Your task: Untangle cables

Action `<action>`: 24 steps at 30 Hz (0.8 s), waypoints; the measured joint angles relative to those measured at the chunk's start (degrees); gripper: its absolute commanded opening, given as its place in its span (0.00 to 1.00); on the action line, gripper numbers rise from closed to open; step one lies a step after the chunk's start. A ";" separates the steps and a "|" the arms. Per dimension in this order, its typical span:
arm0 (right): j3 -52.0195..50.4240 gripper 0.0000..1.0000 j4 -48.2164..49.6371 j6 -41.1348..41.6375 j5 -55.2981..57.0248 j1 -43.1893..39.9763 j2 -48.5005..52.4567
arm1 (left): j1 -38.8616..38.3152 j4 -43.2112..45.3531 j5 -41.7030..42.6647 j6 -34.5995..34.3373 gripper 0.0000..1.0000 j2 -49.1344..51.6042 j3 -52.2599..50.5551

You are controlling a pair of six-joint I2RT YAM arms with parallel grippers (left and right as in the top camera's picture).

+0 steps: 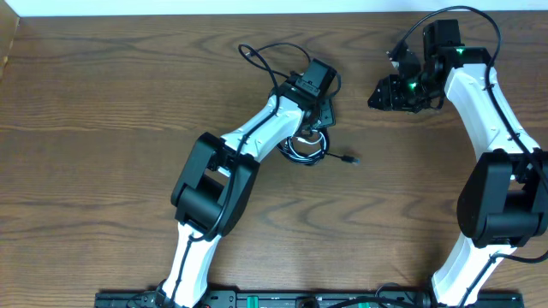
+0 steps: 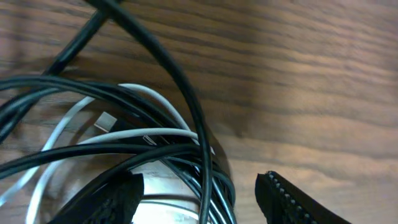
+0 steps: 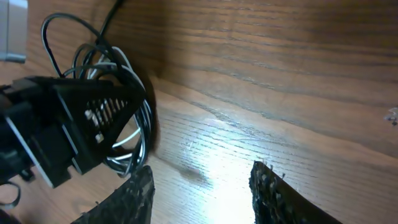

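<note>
The cables lie in one small coil (image 1: 305, 147) at the table's middle, thin black strands (image 2: 74, 88) wound with a white one (image 2: 61, 129). A silvery plug (image 2: 106, 121) rests inside the coil. A black plug (image 1: 347, 158) trails out to the right, and a black loop (image 1: 272, 50) runs toward the far edge. My left gripper (image 1: 313, 127) (image 2: 199, 202) hangs just over the coil, open, with several strands between its fingers and a wide gap on the right side. My right gripper (image 1: 379, 94) (image 3: 202, 196) stands open over bare wood, to the right of the coil (image 3: 134, 124).
The brown wooden table (image 1: 103, 128) carries nothing else. The left arm's white links (image 1: 248, 137) run from the near edge to the middle. The right arm (image 1: 479, 94) comes up along the right side. In the right wrist view the left gripper's black body (image 3: 59, 127) partly hides the coil.
</note>
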 measured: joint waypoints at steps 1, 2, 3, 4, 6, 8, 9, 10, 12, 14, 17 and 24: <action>0.00 0.47 -0.02 0.00 0.00 0.00 0.00 | -0.02 0.50 -0.33 -0.22 0.64 0.24 0.00; 0.00 0.48 -0.07 0.00 0.00 0.00 0.00 | -0.02 0.79 -0.70 -0.35 0.64 0.52 0.00; 0.00 0.48 -0.09 0.02 0.00 0.00 0.00 | -0.04 0.85 -0.92 -0.52 0.64 0.81 0.00; 0.00 0.48 -0.13 0.00 0.00 0.00 0.00 | -0.04 0.94 -1.07 -0.68 0.64 1.09 0.00; 0.00 0.49 -0.17 0.00 0.00 0.00 0.00 | -0.11 1.27 -1.40 -1.05 0.64 1.31 0.00; 0.00 0.49 -0.20 0.00 0.00 0.00 0.00 | -0.17 1.31 -1.77 -1.07 0.63 1.38 0.00; 0.00 0.49 -0.20 0.00 0.00 0.00 0.00 | -0.22 1.31 -1.79 -1.05 0.63 1.38 0.00; 0.00 0.50 -0.20 0.00 0.00 0.00 0.00 | -0.26 1.31 -1.88 -0.92 0.60 1.38 0.00; 0.00 0.50 -0.20 0.00 0.00 0.00 0.00 | -0.28 1.27 -2.21 -0.44 0.56 1.38 0.00; -0.02 0.50 -0.20 0.00 0.00 0.00 0.00 | -0.28 1.09 -2.25 0.28 0.55 1.42 0.00; 0.00 0.51 -0.22 0.02 0.02 0.11 0.00 | -0.26 1.03 -2.27 0.55 0.55 1.44 0.00; 0.00 0.52 -0.24 0.00 0.00 0.96 0.00 | 0.70 -0.92 -2.45 4.83 0.55 1.14 0.00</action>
